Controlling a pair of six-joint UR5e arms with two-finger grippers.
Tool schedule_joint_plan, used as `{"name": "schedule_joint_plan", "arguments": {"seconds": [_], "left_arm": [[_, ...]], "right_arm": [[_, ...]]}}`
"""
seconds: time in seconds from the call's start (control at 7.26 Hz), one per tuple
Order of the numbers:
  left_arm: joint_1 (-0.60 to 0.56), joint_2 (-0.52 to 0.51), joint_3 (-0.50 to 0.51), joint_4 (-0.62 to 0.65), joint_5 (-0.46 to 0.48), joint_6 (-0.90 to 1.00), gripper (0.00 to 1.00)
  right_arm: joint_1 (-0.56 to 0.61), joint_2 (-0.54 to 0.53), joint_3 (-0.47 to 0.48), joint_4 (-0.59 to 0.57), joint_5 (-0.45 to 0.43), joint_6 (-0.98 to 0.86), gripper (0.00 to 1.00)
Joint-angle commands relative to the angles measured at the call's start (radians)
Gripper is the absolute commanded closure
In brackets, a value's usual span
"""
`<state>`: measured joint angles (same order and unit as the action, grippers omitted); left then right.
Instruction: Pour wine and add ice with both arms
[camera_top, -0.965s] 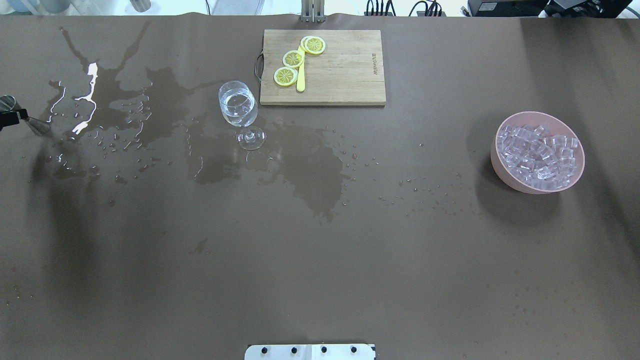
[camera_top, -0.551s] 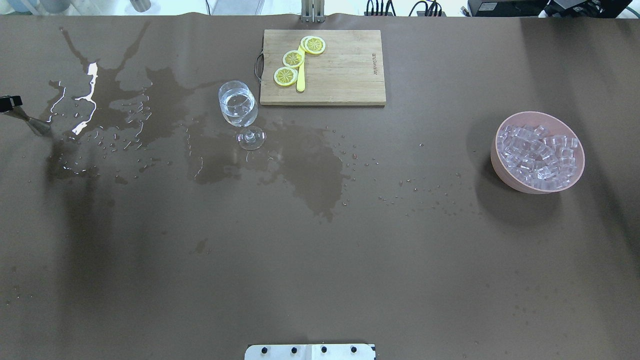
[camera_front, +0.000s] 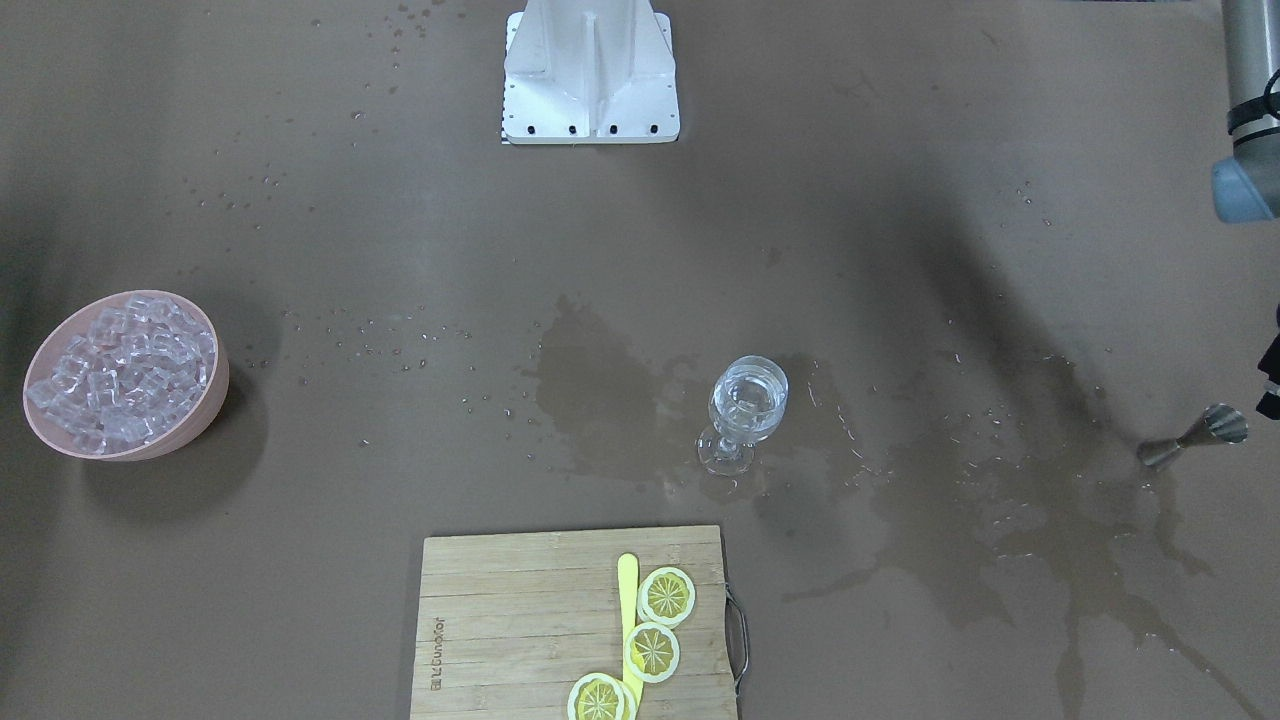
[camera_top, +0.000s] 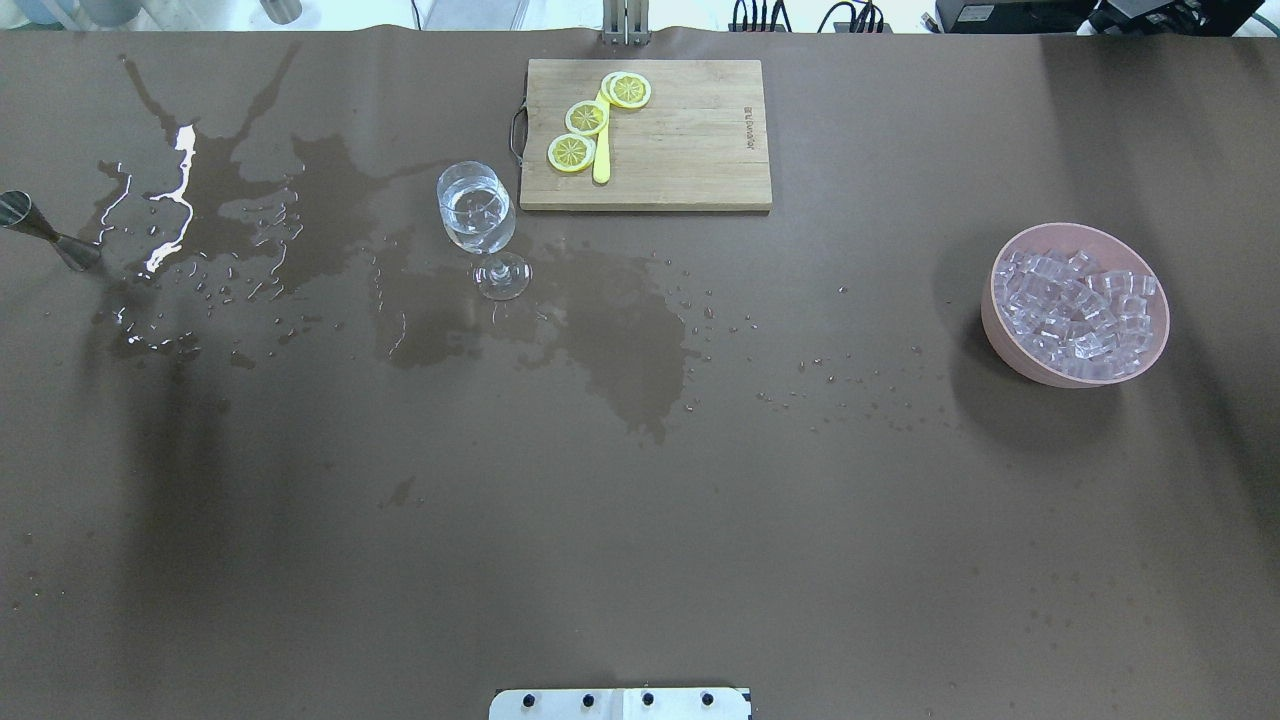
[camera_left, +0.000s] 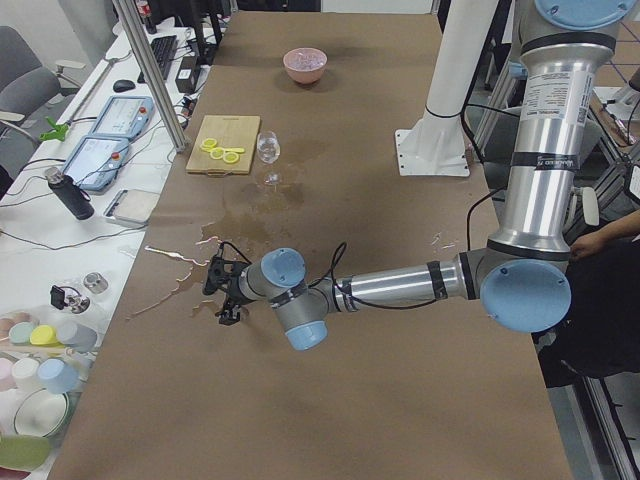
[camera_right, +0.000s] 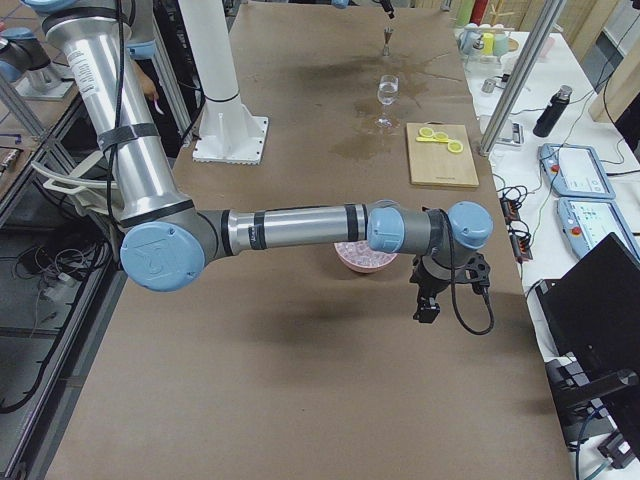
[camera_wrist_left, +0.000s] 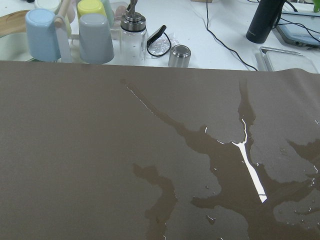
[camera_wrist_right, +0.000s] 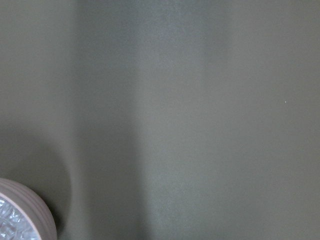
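A wine glass (camera_top: 476, 215) stands left of the table's middle with clear wine (camera_front: 748, 400) in its bowl. A pink bowl (camera_top: 1000, 330) at the right holds many small clear ice cubes (camera_top: 1078, 303). A steel jigger (camera_top: 45, 235) stands free at the far left edge, also in the front view (camera_front: 1195, 437). My left gripper (camera_left: 220, 295) hovers beside the jigger and appears clearly only in the left side view; it is open. My right gripper (camera_right: 428, 308) hangs beyond the bowl (camera_right: 365, 262); it is open.
A wooden cutting board (camera_top: 680, 140) with lemon slices (camera_top: 586, 118) and a yellow knife lies behind the glass. Spilled liquid (camera_top: 620, 340) darkens the brown cover from the left to the middle. Cups and a shaker (camera_wrist_left: 134, 35) stand past the table's back edge, at the left.
The black left gripper finger that was at the jigger has drawn off the overhead view's left edge. The jigger stays standing on the table.
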<state>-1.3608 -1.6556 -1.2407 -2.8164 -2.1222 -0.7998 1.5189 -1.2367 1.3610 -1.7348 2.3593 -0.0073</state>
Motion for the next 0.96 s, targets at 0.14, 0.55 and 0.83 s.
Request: {"name": "schedule_joint_plan", "arguments": {"seconds": [0.14,0.55,0.83], "left_arm": [[-0.170,-0.001,-0.069,0.277,-0.224,0.091,0.04],[-0.248,-0.003,-0.128,0.690,-0.233,0.360,0.03],[-0.271,0.039,-0.396,1.274,0.005,0.760,0.03]], "right_arm": [[-0.002,0.006,0.000,-0.003,-0.002,0.003,0.00],[-0.003,0.010,0.001,-0.003,-0.002,0.006,0.00],[-0.002,0.008,0.006,-0.003,0.000,0.004,0.00]]}}
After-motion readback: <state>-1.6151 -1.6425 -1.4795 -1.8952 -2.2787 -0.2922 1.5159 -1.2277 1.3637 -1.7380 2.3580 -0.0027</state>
